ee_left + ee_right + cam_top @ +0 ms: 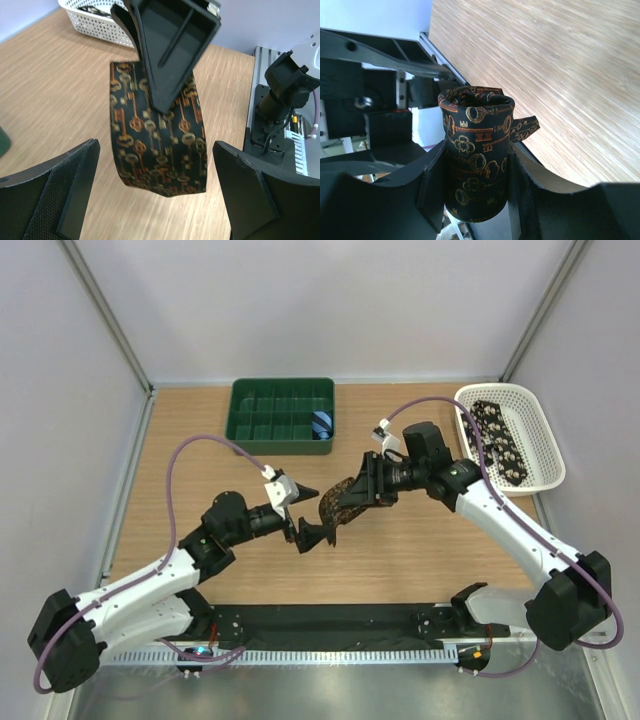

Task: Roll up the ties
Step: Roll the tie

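Necktie, dark fabric, gold-orange key print [338, 502]: rolled, held above wooden counter [400, 550] mid-scene, loose tail hanging. Left end effector [310, 512] spread wide, flanking tail, touching nothing. Right end effector [370, 485] pinching roll across its sides. Judged next: close left on tail, keep tension, wind evenly. Second tie, black, pale-spotted [497, 440], lying in white mesh basket [545, 455].

Nothing readable anywhere, honestly. I can't make out any words, numbers or brand marks in any of the three views. The closest thing is the tie [160, 150], and that's just a print of little orange and gold keys, not lettering.
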Robot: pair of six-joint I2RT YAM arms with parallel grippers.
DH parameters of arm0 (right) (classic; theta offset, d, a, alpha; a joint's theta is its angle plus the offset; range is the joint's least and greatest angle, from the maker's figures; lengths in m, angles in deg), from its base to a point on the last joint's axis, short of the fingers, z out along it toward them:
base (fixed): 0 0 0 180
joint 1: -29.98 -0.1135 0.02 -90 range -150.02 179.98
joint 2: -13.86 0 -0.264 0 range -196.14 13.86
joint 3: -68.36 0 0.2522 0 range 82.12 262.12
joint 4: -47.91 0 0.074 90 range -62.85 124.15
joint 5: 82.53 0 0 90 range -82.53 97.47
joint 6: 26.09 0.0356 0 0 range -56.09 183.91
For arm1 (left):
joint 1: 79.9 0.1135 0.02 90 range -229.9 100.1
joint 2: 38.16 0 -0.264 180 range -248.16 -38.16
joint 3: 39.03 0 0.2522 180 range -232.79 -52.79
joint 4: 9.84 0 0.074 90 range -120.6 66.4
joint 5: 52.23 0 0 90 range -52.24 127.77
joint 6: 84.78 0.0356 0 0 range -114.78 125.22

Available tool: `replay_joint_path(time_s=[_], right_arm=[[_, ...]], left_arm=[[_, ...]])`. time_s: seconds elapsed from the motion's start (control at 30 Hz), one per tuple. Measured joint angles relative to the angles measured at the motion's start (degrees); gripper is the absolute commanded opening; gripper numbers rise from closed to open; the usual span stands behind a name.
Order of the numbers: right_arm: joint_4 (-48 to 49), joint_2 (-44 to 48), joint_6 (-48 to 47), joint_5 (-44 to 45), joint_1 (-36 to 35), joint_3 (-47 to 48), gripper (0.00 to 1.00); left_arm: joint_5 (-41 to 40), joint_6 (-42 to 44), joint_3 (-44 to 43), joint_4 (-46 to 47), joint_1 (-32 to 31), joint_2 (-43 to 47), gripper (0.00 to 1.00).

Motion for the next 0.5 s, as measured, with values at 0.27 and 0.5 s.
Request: replay_joint_path(time_s=[0.27,0.5], right_arm=[[-2.8,1.4,-3.8,1.4,-0.7,0.0,0.03],[-4.2,1.8,-5.7,3.3,-2.5,1.4,0.04]], left_arm=[[1.6,1.5,-6.2,-0.2,0.0,-5.1,1.0],[4.4,0.6,-9.2,-0.6,-0.4,-10.2,1.0]])
